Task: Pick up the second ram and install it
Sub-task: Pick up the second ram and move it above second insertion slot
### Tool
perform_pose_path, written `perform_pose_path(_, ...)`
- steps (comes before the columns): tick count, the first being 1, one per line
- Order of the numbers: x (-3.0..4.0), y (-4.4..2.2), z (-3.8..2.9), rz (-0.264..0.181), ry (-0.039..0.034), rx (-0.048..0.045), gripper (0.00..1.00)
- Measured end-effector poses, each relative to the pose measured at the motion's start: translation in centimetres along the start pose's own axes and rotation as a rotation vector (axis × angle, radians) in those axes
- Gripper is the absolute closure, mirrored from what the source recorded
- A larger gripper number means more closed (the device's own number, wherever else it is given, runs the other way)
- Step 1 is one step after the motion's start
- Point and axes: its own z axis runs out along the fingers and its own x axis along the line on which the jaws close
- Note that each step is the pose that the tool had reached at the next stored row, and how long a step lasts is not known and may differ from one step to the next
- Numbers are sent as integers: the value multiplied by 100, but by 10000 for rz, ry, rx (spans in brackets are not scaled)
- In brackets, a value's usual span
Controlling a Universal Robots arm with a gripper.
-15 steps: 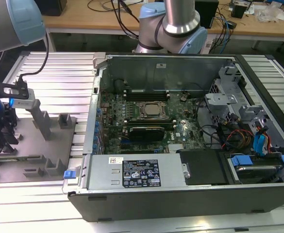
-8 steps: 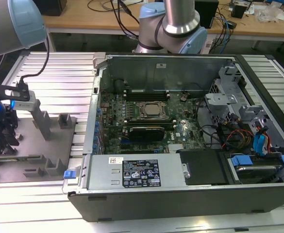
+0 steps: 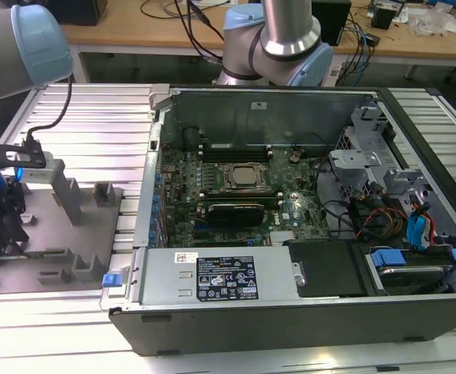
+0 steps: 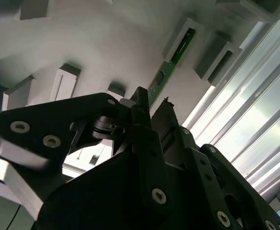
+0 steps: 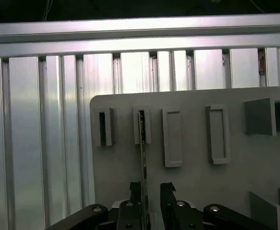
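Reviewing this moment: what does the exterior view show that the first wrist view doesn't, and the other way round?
The exterior view adds the open computer case with its motherboard, to the exterior view's right of the grey holder tray. The first wrist view adds the second ram, standing on edge in a tray slot, its near end between the fingers of the open gripper, not clamped. Both show the tray lying on the ribbed aluminium table.
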Motion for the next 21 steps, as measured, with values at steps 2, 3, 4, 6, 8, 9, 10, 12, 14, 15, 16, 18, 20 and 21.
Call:
perform_pose_path(2, 15, 16, 42, -48, 2, -1, 70)
perform_pose_path(3, 25, 26, 58, -73, 2, -1, 70)
perform_pose_path(4, 34, 31, 70, -98, 3, 0, 70)
perform_pose_path(6, 60, 42, 140, -236, -9, 0, 70)
perform_pose_path(8, 61, 41, 166, -278, -38, -2, 70)
perform_pose_path(9, 61, 41, 177, -304, -41, -2, 70)
perform_pose_path(10, 61, 40, 182, -343, -40, -3, 70)
perform_pose_path(12, 61, 32, 196, -532, -35, -4, 70)
perform_pose_path(14, 61, 31, 197, -543, -36, -3, 70)
perform_pose_path(15, 61, 30, 197, -544, -35, -3, 70)
perform_pose_path(16, 61, 31, 197, -544, -36, -3, 71)
perform_pose_path(18, 61, 31, 196, -547, -35, -4, 78)
perform_pose_path(20, 61, 30, 197, -548, -36, -3, 84)
perform_pose_path(21, 61, 30, 196, -550, -35, -3, 86)
